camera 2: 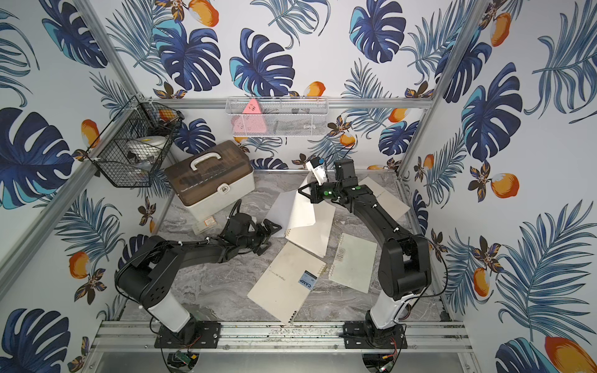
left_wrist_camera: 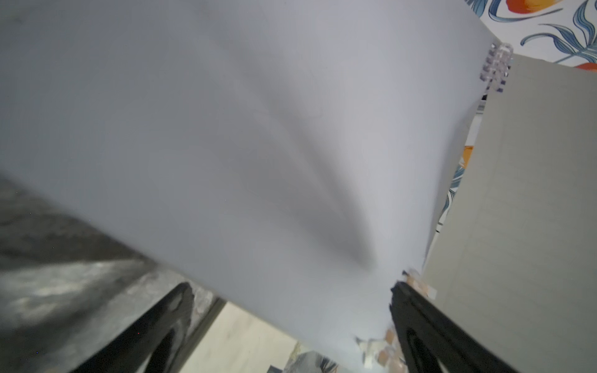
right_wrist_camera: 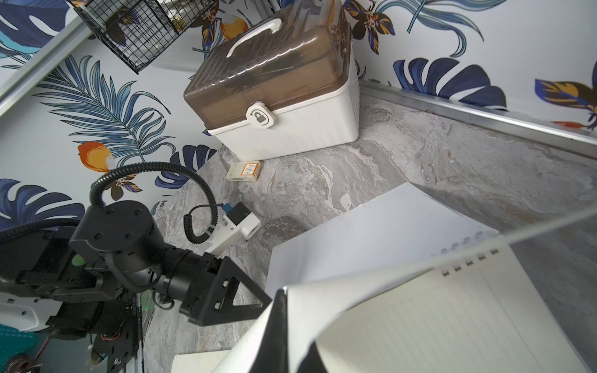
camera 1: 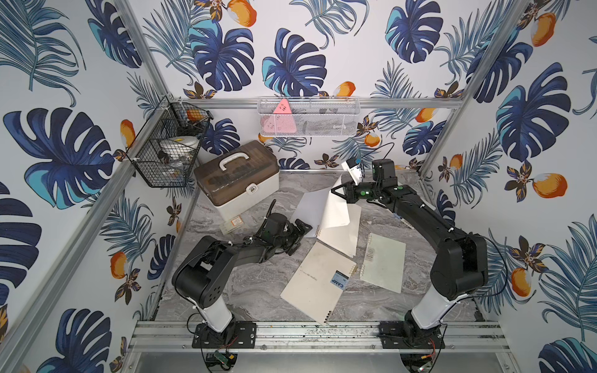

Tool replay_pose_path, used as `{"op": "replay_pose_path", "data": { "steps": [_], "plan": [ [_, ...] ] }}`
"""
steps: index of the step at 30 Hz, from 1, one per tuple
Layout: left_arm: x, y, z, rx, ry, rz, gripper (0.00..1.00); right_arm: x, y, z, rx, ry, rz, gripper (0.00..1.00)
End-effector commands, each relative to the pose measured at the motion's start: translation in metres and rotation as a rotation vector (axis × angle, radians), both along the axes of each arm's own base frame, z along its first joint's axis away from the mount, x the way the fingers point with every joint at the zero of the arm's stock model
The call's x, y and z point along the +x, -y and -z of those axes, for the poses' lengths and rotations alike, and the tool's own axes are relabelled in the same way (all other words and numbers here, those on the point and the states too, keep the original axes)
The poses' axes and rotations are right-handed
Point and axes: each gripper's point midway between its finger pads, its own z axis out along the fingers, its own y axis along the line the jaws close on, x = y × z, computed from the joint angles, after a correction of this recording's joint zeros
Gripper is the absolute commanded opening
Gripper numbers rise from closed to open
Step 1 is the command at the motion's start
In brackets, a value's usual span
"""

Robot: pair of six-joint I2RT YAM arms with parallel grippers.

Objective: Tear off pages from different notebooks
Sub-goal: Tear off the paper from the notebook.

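Observation:
An open notebook (camera 1: 342, 240) (camera 2: 311, 237) lies mid-table with its lined sheet (right_wrist_camera: 452, 323) showing. My right gripper (camera 1: 335, 191) (camera 2: 302, 190) (right_wrist_camera: 281, 303) is shut on a cream page (camera 1: 336, 210) (right_wrist_camera: 339, 290), which curls up from that notebook. A white sheet (camera 1: 307, 206) (left_wrist_camera: 258, 145) lies flat beside the coil (left_wrist_camera: 497, 64). My left gripper (camera 1: 302, 230) (camera 2: 270, 231) (left_wrist_camera: 292, 287) stands open low over that sheet's near corner, holding nothing. A large "CAMP" notebook (camera 1: 315, 284) (camera 2: 284, 284) and a small notebook (camera 1: 384, 261) (camera 2: 353, 263) lie shut nearer the front.
A brown-lidded white box (camera 1: 239, 184) stands at the back left with a small carton (camera 1: 234, 224) in front of it. A black wire basket (camera 1: 168, 145) and a white mesh basket (camera 1: 308, 118) hang on the walls. Another cream sheet (camera 2: 387, 197) lies behind my right arm.

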Motion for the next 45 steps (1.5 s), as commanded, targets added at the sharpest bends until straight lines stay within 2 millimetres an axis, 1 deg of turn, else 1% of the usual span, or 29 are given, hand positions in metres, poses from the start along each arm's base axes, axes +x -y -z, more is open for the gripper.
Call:
{"op": "replay_pose_path", "data": {
  "steps": [1, 6, 8, 10, 13, 15, 17, 21, 22, 24, 26, 27, 29, 31, 33, 38, 41, 45],
  "plan": [
    [0.025, -0.008, -0.004, 0.012, 0.079, -0.094, 0.95, -0.005, -0.005, -0.006, 0.036, 0.024, -0.026, 0.0],
    [0.042, -0.025, -0.003, 0.085, 0.136, -0.168, 0.85, -0.016, -0.004, 0.012, 0.033, -0.017, -0.041, 0.0],
    [0.049, -0.031, -0.006, 0.099, 0.165, -0.189, 0.8, -0.02, -0.003, 0.022, 0.025, -0.04, -0.045, 0.0],
    [0.055, -0.038, -0.008, 0.095, 0.185, -0.211, 0.75, -0.023, -0.001, 0.033, 0.019, -0.062, -0.044, 0.0],
    [0.061, -0.044, -0.005, 0.069, 0.186, -0.221, 0.66, -0.024, -0.001, 0.045, 0.015, -0.087, -0.039, 0.0],
    [0.062, -0.049, -0.002, 0.049, 0.194, -0.23, 0.63, -0.024, -0.001, 0.052, 0.009, -0.101, -0.037, 0.0],
    [0.067, -0.053, -0.006, 0.016, 0.225, -0.226, 0.65, -0.024, 0.0, 0.058, 0.003, -0.115, -0.033, 0.0],
    [0.08, -0.063, -0.017, -0.052, 0.308, -0.166, 0.74, -0.024, 0.001, 0.069, -0.01, -0.134, -0.032, 0.0],
    [0.084, -0.062, -0.021, -0.072, 0.33, -0.135, 0.76, -0.024, 0.001, 0.071, -0.011, -0.136, -0.032, 0.0],
    [0.091, -0.052, -0.03, -0.135, 0.37, -0.027, 0.77, -0.024, 0.001, 0.076, -0.01, -0.144, -0.033, 0.0],
    [0.092, -0.043, -0.039, -0.184, 0.411, 0.066, 0.76, -0.023, 0.001, 0.079, -0.012, -0.15, -0.033, 0.0],
    [0.091, -0.041, -0.042, -0.193, 0.423, 0.1, 0.76, -0.023, 0.001, 0.081, -0.015, -0.155, -0.032, 0.0],
    [0.089, -0.04, -0.042, -0.175, 0.425, 0.169, 0.75, -0.022, 0.002, 0.083, -0.017, -0.156, -0.031, 0.0],
    [0.086, -0.036, -0.042, -0.153, 0.42, 0.245, 0.76, -0.022, 0.001, 0.083, -0.017, -0.157, -0.035, 0.0],
    [0.083, -0.037, -0.041, -0.14, 0.409, 0.297, 0.78, -0.022, 0.001, 0.084, -0.016, -0.153, -0.037, 0.0],
    [0.084, -0.056, -0.046, -0.183, 0.409, 0.346, 0.81, -0.021, 0.003, 0.087, -0.031, -0.157, -0.033, 0.0],
    [0.085, -0.053, -0.044, -0.193, 0.389, 0.405, 0.82, -0.02, 0.002, 0.086, -0.024, -0.153, -0.035, 0.0],
    [0.088, -0.05, -0.046, -0.144, 0.381, 0.476, 0.82, -0.022, 0.002, 0.088, -0.023, -0.158, -0.046, 0.0]
  ]
}}
